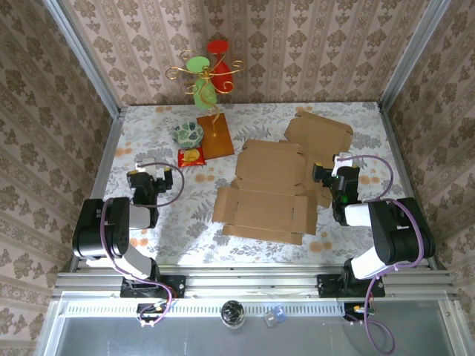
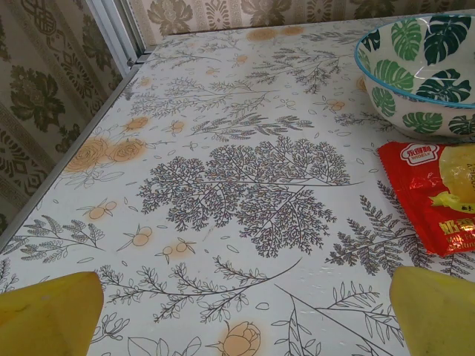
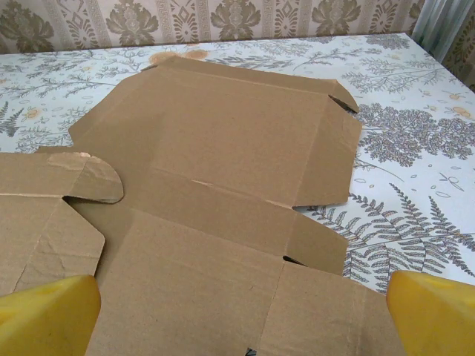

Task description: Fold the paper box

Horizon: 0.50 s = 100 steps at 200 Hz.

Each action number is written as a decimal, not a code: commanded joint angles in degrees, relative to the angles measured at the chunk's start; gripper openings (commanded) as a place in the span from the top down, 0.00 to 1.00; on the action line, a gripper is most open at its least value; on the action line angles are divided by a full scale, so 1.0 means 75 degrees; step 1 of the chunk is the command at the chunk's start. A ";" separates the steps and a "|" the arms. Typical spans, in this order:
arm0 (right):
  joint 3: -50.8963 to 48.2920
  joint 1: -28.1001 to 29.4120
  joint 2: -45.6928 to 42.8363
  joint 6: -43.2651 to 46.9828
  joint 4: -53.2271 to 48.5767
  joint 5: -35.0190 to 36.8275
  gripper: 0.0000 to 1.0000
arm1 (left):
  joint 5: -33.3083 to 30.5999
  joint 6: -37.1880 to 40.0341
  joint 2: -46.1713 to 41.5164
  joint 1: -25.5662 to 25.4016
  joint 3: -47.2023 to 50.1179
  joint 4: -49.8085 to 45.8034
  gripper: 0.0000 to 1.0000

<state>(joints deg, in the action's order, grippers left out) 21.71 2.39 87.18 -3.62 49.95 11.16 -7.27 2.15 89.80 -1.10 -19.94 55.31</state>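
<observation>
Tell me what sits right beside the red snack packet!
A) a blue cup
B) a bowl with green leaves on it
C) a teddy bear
B: the bowl, painted with green leaves, stands right by the red snack packet on the table.

Left hand (image 2: 237, 326) spread wide over floral table (image 2: 245, 185); leaf-print bowl (image 2: 415, 74) upper right, red snack packet (image 2: 438, 193) just beside it.

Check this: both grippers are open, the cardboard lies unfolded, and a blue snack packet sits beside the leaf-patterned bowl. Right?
No: the left wrist view shows the snack packet is red, not blue. The left gripper and right gripper are open, the cardboard lies unfolded, and the packet sits beside the leaf-patterned bowl.
</observation>
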 commanded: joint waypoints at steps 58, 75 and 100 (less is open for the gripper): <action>0.0093 -0.0047 0.0055 -0.0014 0.0078 0.0109 0.00 | 0.0235 0.0105 -0.0079 -0.0068 -0.0270 -0.0224 0.00; 0.0093 -0.0046 0.0052 -0.0013 0.0092 0.0111 0.00 | 0.0362 0.0170 -0.0069 -0.0086 -0.0292 -0.0269 0.00; 0.0093 -0.0048 0.0049 -0.0020 0.0089 0.0115 0.00 | 0.0447 0.0184 -0.0079 -0.0087 -0.0305 -0.0296 0.00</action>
<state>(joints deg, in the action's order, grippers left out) 21.71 2.39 87.18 -3.62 49.95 11.16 -5.65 2.59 89.80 -1.50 -20.97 54.39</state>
